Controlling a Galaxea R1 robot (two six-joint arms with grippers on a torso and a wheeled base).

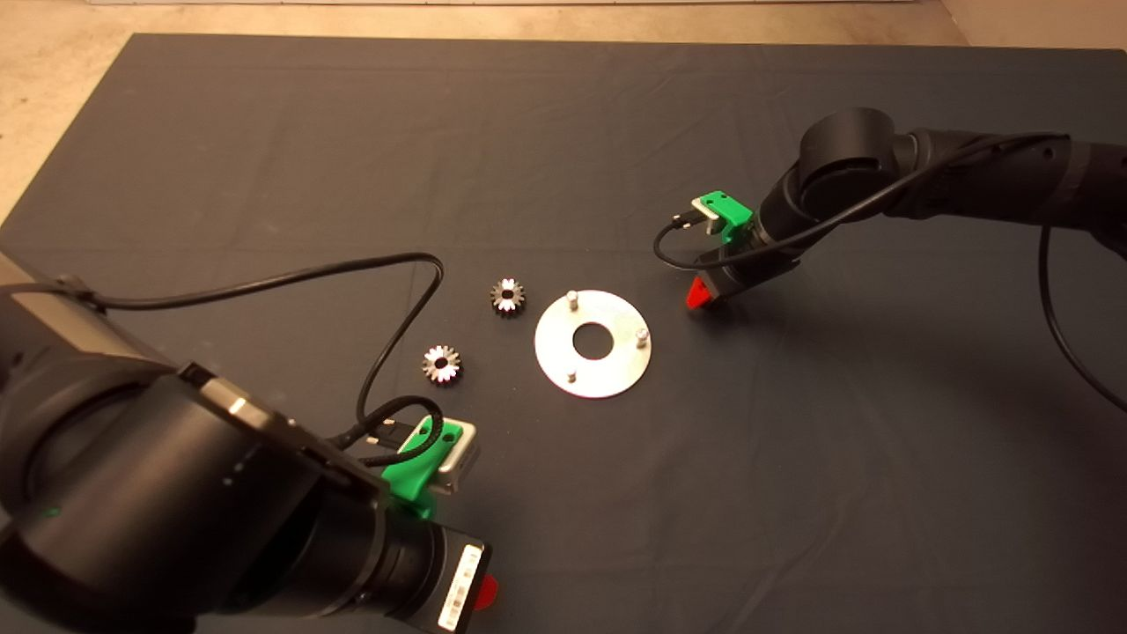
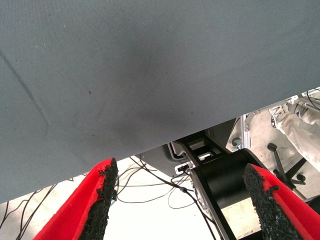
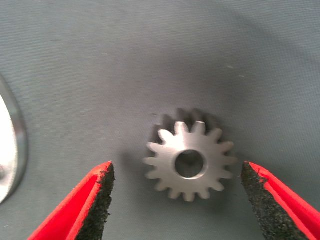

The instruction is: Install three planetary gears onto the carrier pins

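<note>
Red-fingered and spread wide, the right green claw is hanging low over a small silver-grey toothed metal gear that is lying flat on the dark mat-covered surface, just beside the rim of the flat round silver disc; from the head view the claw is hiding that gear entirely. The gear is sitting a little nearer one pad than the other, so a closing grip is likely pushing it sideways or tipping it on edge, and the teeth are giving the pads little flat to bite. Sliding it against the disc could shift the three short silver pegs out of place. Two more shiny small gears are waiting on the disc's far side, near each other but apart. The left green claw, also gaping, is parked at the mat's near edge, holding nothing.
</note>
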